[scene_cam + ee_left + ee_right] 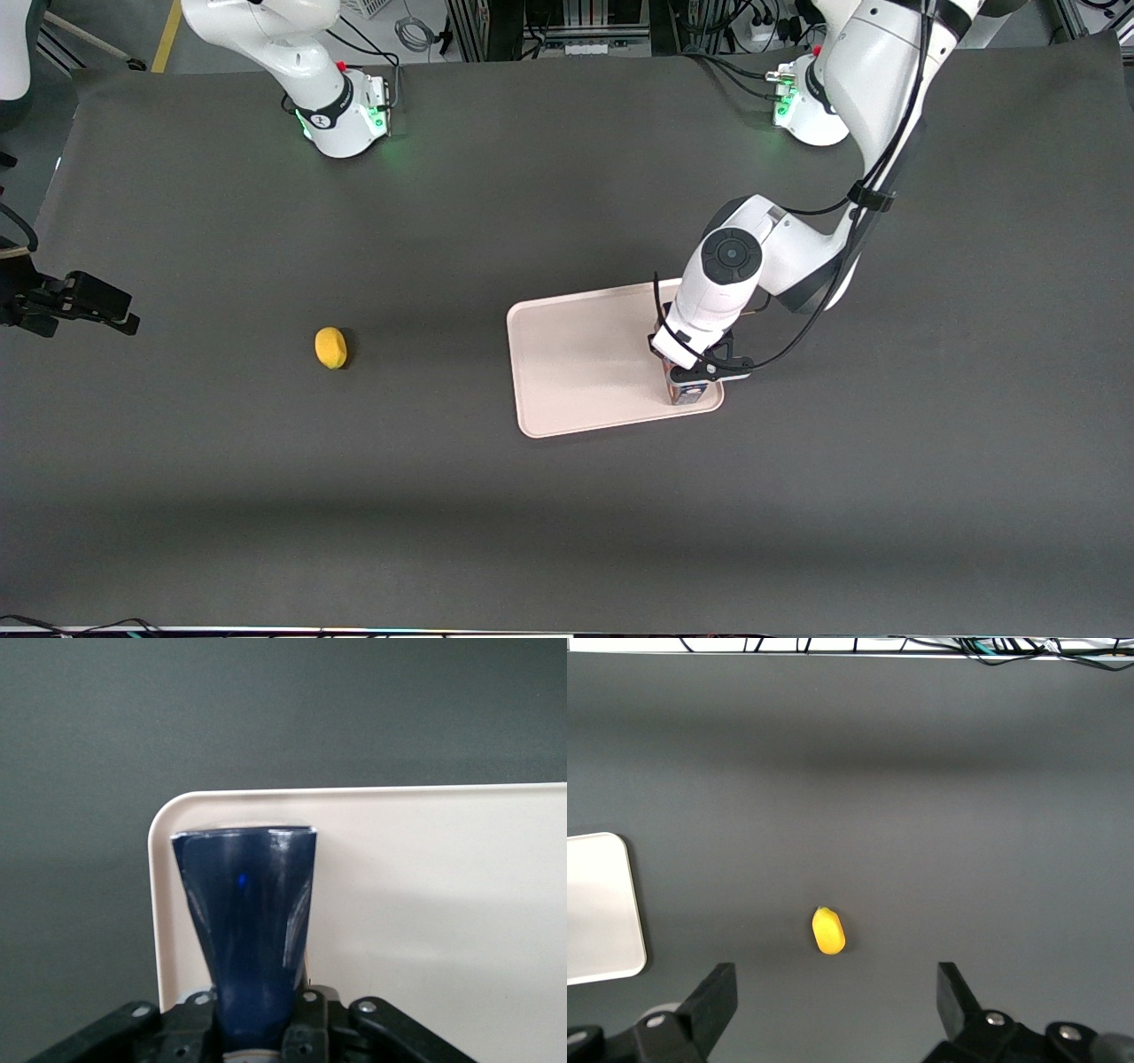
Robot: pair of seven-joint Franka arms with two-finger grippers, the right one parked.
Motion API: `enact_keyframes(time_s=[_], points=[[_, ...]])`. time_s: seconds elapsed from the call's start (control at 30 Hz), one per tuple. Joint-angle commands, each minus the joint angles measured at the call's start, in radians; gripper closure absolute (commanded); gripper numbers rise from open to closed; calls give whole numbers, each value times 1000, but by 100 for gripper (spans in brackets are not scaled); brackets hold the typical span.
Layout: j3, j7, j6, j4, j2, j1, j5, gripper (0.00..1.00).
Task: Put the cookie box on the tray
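Pincer [257, 1028]: clenched on cookie box [248, 921], gripping its narrow sides.
Box: upright over tray [576, 354] corner nearest the front camera.
Handling: probably light, crushable carton; gentle grip advisable.

A dark grey mat [266, 496] covers the table, cables [416, 31] trailing above its edge.

Left arm reaching down, pincer [690, 383] clamped, fingers [306, 1028] vertical.
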Motion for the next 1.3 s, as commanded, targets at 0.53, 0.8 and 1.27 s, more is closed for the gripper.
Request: enact_keyframes(time_s=[0.53, 0.8, 1.27], points=[[11, -32, 11, 4, -19, -8, 19, 0], [25, 40, -32, 27, -86, 10, 9, 0], [113, 437, -355, 197, -227, 104, -172, 0]])
